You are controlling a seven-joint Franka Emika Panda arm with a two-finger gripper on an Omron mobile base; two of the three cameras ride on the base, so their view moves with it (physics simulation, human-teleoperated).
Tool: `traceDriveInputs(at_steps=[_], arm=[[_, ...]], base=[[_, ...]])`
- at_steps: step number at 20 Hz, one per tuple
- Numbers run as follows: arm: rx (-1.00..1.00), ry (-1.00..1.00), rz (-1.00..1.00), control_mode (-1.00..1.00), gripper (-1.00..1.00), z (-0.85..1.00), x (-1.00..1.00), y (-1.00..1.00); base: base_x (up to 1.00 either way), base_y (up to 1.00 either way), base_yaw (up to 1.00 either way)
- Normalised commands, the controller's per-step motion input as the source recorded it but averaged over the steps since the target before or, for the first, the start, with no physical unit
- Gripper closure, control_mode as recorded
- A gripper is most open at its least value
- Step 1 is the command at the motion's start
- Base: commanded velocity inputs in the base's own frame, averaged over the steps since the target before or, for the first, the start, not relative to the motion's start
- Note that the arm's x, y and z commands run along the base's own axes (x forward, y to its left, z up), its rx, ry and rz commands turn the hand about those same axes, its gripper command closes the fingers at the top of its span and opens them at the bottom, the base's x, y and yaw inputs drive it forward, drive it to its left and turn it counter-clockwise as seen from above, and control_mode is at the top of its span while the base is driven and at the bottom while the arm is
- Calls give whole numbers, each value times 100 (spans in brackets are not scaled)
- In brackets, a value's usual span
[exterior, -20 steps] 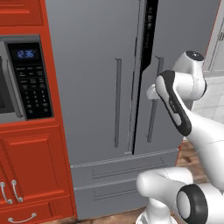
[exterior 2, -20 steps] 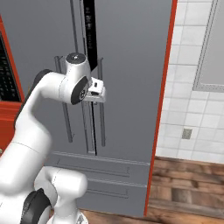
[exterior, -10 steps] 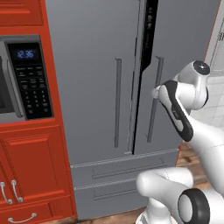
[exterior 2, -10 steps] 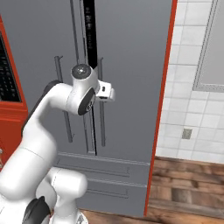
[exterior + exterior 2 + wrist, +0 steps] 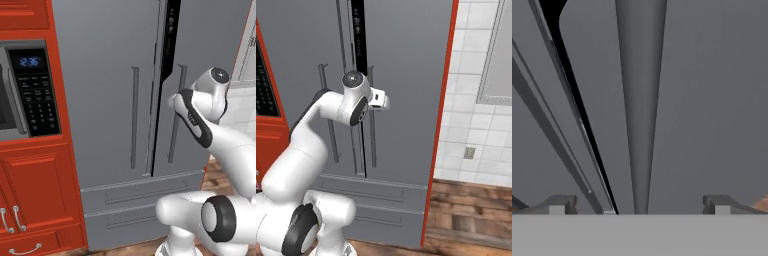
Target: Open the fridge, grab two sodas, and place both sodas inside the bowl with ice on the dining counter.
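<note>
Fingers (image 5: 560,204) spread wide, gripper (image 5: 639,206) has moved in closer to the fridge (image 5: 105,75), whose right handle (image 5: 641,100) sits between them untouched; doors barely ajar, so opening remains.

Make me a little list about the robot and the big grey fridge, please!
fridge: grey, two doors, both about shut, dark gap between them
right handle: long grey bar, lined up between the gripper's tips
left handle: untouched
gripper: open, right in front of the right handle, not gripping it
microwave: left of the fridge, set in red cabinets
drawers: two below the doors, shut
</note>
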Motion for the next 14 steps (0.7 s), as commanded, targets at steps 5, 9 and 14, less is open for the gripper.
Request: traceDriveInputs(at_steps=[5, 9, 14], arm=[[0, 0, 0, -100, -100, 0, 45, 1], [0, 0, 0, -100, -100, 0, 44, 0], [0, -1, 0, -100, -100, -9, 35, 0]], base=[[0, 0, 0], [0, 0, 0], [0, 0, 0]])
